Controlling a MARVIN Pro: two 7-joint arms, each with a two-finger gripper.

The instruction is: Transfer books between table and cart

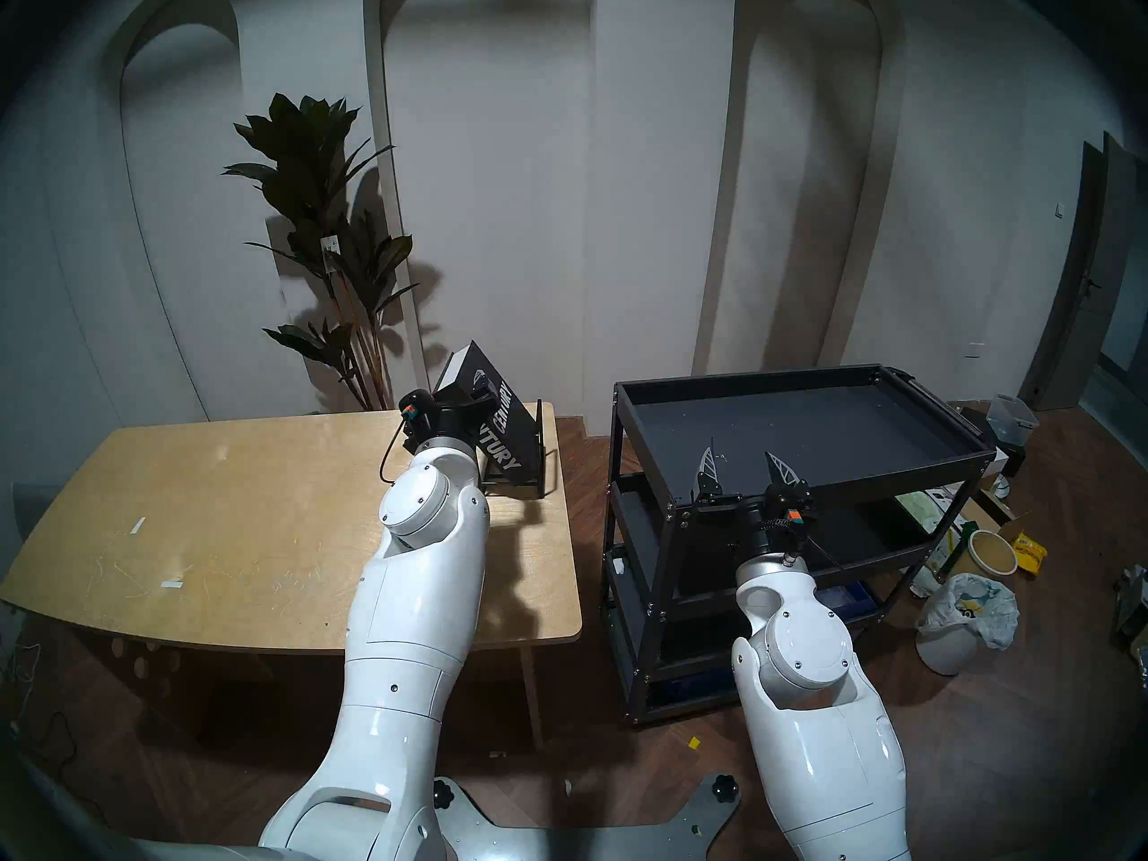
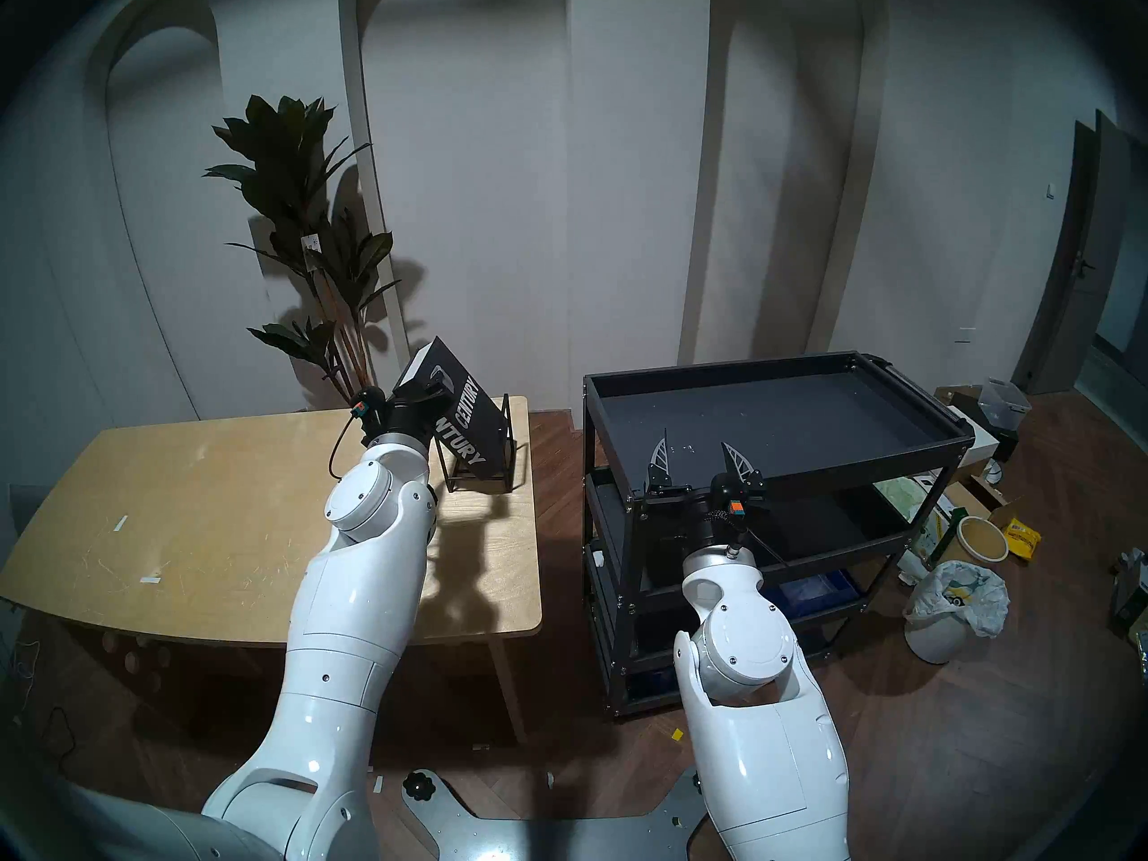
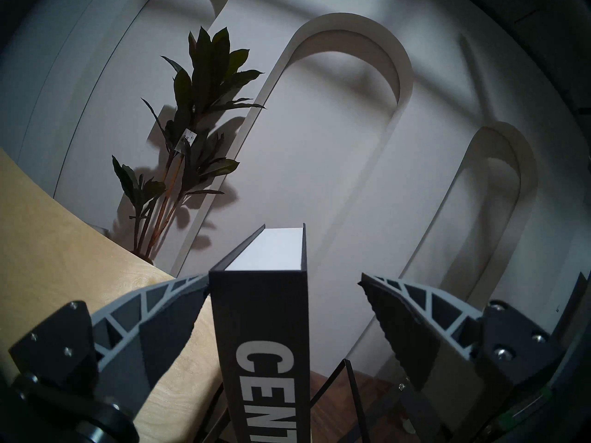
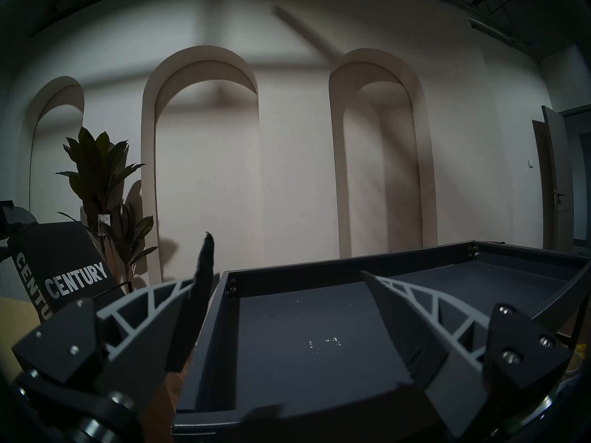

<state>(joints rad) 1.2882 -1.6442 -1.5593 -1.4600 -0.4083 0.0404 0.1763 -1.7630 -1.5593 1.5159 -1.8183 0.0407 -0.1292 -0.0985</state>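
Note:
The black "CENTURY" book (image 1: 503, 425) leans tilted in a thin black wire stand (image 1: 540, 462) at the far right corner of the plywood table (image 1: 217, 499). My left gripper (image 1: 463, 400) is open and straddles the book's upper spine. In the left wrist view the left finger (image 3: 179, 305) touches the book (image 3: 262, 321), and the right finger (image 3: 399, 311) stands apart from it. My right gripper (image 1: 742, 462) is open and empty over the front left of the black cart's (image 1: 745, 384) bare top tray.
A tall potted plant (image 1: 329, 251) stands behind the table by the arched wall. To the right of the cart, a white bag-lined bin (image 1: 963, 617), a round tub (image 1: 993, 552) and boxes litter the floor. A gap of wooden floor separates table and cart.

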